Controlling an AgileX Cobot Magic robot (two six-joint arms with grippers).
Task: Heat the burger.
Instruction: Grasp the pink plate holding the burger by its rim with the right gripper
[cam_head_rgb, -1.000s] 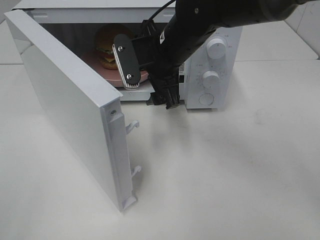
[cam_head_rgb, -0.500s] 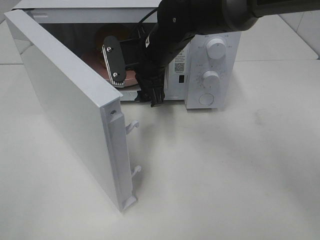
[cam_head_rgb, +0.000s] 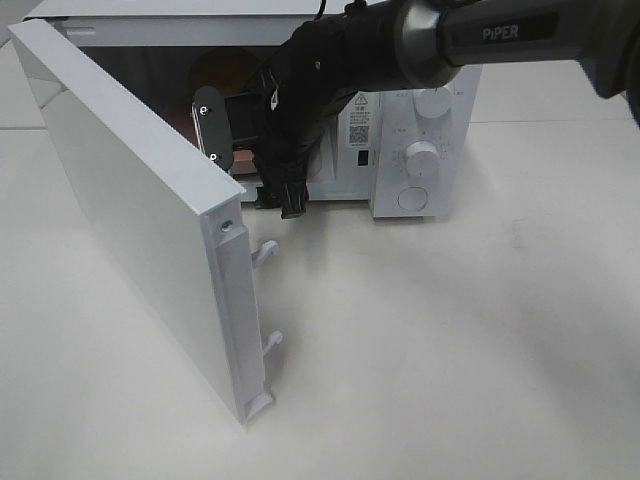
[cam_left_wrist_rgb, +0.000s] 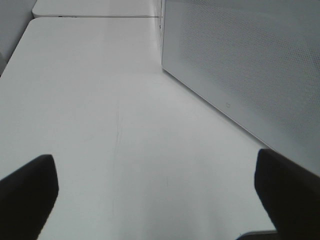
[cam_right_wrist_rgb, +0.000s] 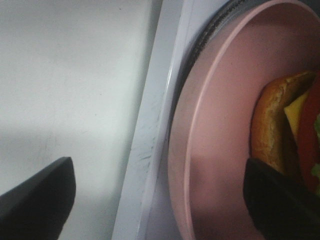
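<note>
The burger (cam_right_wrist_rgb: 280, 125) sits on a pink plate (cam_right_wrist_rgb: 220, 125) inside the open microwave (cam_head_rgb: 425, 190). In the high view only its brown bun top (cam_head_rgb: 228, 72) shows, behind my right arm. My right gripper (cam_head_rgb: 250, 170) hangs open in front of the microwave's mouth, close to the free edge of the open door (cam_head_rgb: 130, 200). In the right wrist view the right gripper (cam_right_wrist_rgb: 157, 205) straddles the plate's rim and the white front sill (cam_right_wrist_rgb: 155, 125), holding nothing. My left gripper (cam_left_wrist_rgb: 157, 200) is open over bare table, out of the high view.
The door swings out to the left, with two latch hooks (cam_head_rgb: 266, 252) on its free edge. Control knobs (cam_head_rgb: 422, 157) are on the microwave's right panel. A white dotted panel (cam_left_wrist_rgb: 250, 65) stands beside the left gripper. White table (cam_head_rgb: 450, 340) spreads in front.
My right arm has swung left across the microwave's mouth toward the door edge, covering more of the burger and plate. The door and burger have not moved.
</note>
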